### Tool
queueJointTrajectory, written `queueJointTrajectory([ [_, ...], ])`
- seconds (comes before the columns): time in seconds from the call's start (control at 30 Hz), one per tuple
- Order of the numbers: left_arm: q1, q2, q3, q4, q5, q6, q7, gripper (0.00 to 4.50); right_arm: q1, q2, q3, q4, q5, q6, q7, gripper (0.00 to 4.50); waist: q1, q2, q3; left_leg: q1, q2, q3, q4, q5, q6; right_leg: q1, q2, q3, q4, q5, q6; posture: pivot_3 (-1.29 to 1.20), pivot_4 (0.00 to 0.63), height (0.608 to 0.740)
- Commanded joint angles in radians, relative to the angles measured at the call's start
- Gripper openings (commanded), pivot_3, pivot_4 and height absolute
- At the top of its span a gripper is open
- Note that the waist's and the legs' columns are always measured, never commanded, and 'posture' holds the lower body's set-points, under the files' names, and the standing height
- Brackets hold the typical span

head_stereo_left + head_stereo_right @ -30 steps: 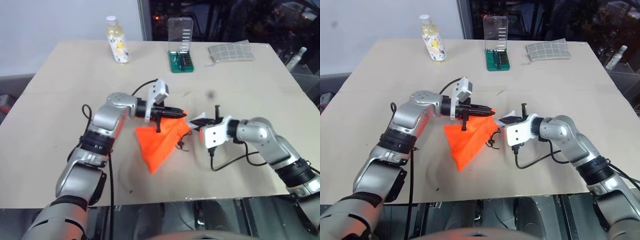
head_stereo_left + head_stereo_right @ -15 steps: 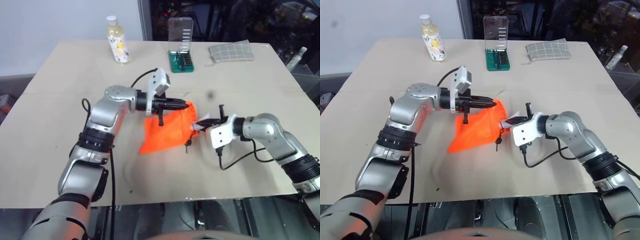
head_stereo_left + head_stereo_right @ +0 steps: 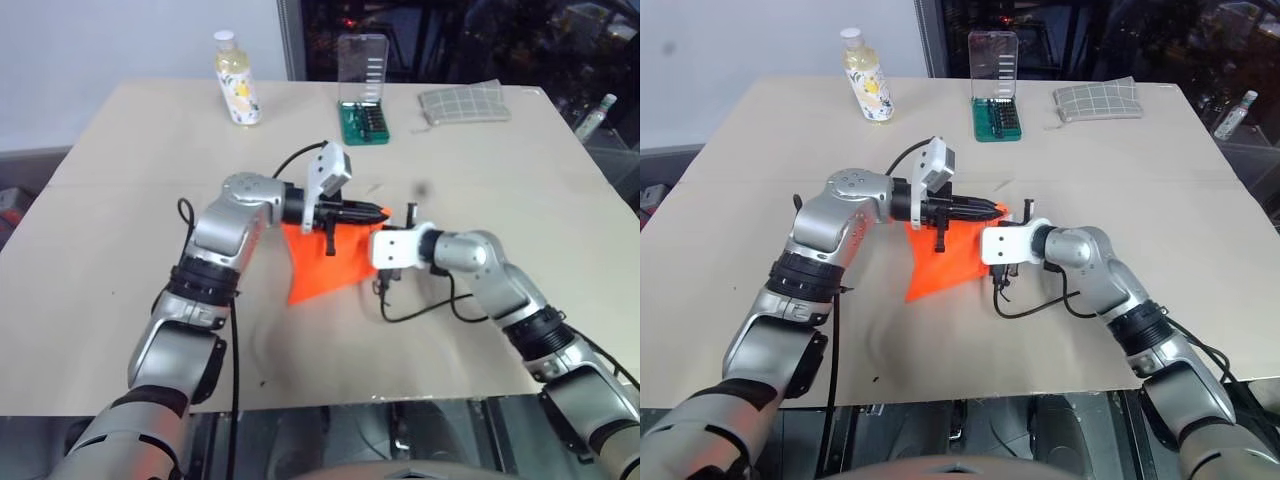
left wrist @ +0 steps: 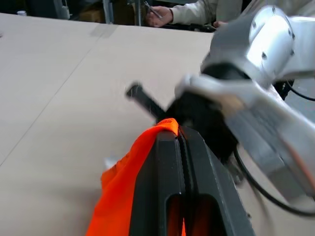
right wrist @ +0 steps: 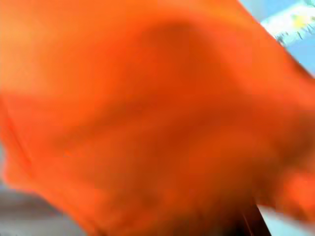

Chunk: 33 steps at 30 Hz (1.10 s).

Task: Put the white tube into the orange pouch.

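Mid-frame, left hand (image 3: 375, 212) pinches the orange pouch (image 3: 325, 262) rim; right hand (image 3: 990, 245), nearly closed, probably holds the white tube, hidden inside. Best push deeper before releasing.

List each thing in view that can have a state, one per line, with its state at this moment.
orange pouch: lifted by its top edge, hanging down to the table.
left end effector: shut on the orange pouch's edge.
right end effector: pushed against the pouch; fingers hidden by fabric.
bottle: upright, capped.
screwdriver bit case: open, lid standing up.
checked cloth pouch: lying flat.
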Motion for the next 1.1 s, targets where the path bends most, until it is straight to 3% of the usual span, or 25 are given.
queueJointTrajectory([
  [0.03, -0.02, -0.015, 0.0, 0.009, 0.015, -0.037, 0.004, 0.0, -0.042, 0.045, 0.018, -0.005, 0.02, 0.022, 0.017, 0.02, 0.0, 0.0, 0.0, 0.0, 0.0, 0.0, 0.0, 0.0, 0.0, 0.0, 0.0, 0.0, 0.0, 0.0, 0.0, 0.0, 0.15, 0.74],
  [0.2, -0.005, -0.014, -0.003, 0.028, 0.05, -0.055, 0.017, 0.0, -0.052, 0.115, 0.011, -0.03, 0.097, 0.132, 0.085, 0.02, -0.001, 0.0, 0.0, 0.0, 0.0, 0.0, 0.0, 0.0, 0.0, 0.0, 0.0, 0.0, 0.001, 0.0, 0.0, 0.0, 0.15, 0.74],
  [0.4, 0.017, -0.012, 0.061, 0.018, 0.029, -0.085, 0.039, 0.0, 0.027, 0.1, -0.062, -0.25, 0.235, 0.349, 0.153, 2.71, 0.003, 0.0, 0.0, 0.0, 0.0, 0.0, 0.0, 0.0, 0.0, 0.0, 0.0, 0.0, 0.0, 0.0, 0.0, 0.0, 0.15, 0.74],
  [0.57, 0.03, -0.042, 0.202, -0.047, -0.139, -0.037, 0.047, 0.0, 0.101, 0.054, -0.283, -0.486, 0.385, 0.675, 0.114, 2.71, 0.005, 0.0, 0.0, -0.001, 0.0, -0.001, 0.0, 0.0, 0.0, 0.0, -0.001, -0.001, 0.001, 0.0, 0.0, 0.0, 0.15, 0.74],
  [0.7, -0.025, -0.068, 0.247, -0.028, -0.192, 0.009, 0.088, 0.0, 0.124, 0.023, -0.416, -0.612, 0.505, 0.867, 0.086, 2.71, 0.004, 0.0, 0.0, 0.0, 0.0, -0.001, 0.0, 0.0, 0.0, 0.001, -0.001, -0.001, 0.001, 0.0, 0.0, 0.0, 0.15, 0.74],
  [0.77, -0.042, -0.077, 0.244, -0.006, -0.189, -0.003, 0.09, 0.0, 0.13, -0.014, -0.424, -0.634, 0.514, 0.882, 0.074, 2.71, 0.003, 0.0, 0.0, 0.0, 0.0, -0.001, 0.0, 0.0, 0.0, 0.001, -0.001, -0.001, 0.001, 0.0, 0.0, 0.0, 0.15, 0.74],
  [0.87, -0.047, -0.101, 0.224, 0.008, -0.174, -0.03, 0.099, 0.0, 0.125, -0.074, -0.342, -0.589, 0.407, 0.772, -0.007, 2.71, -0.001, 0.0, 0.0, 0.001, 0.0, -0.001, 0.0, 0.0, 0.0, 0.001, -0.001, -0.001, 0.0, 0.0, 0.0, 0.0, 0.15, 0.74],
  [1.1, -0.038, -0.158, 0.169, -0.02, -0.145, -0.054, 0.12, 0.0, 0.094, -0.033, -0.307, -0.501, 0.413, 0.685, -0.09, 2.71, -0.005, 0.0, 0.0, 0.0, 0.0, -0.001, 0.0, 0.0, 0.0, 0.0, 0.0, -0.001, 0.0, 0.0, 0.0, 0.0, 0.15, 0.74],
])
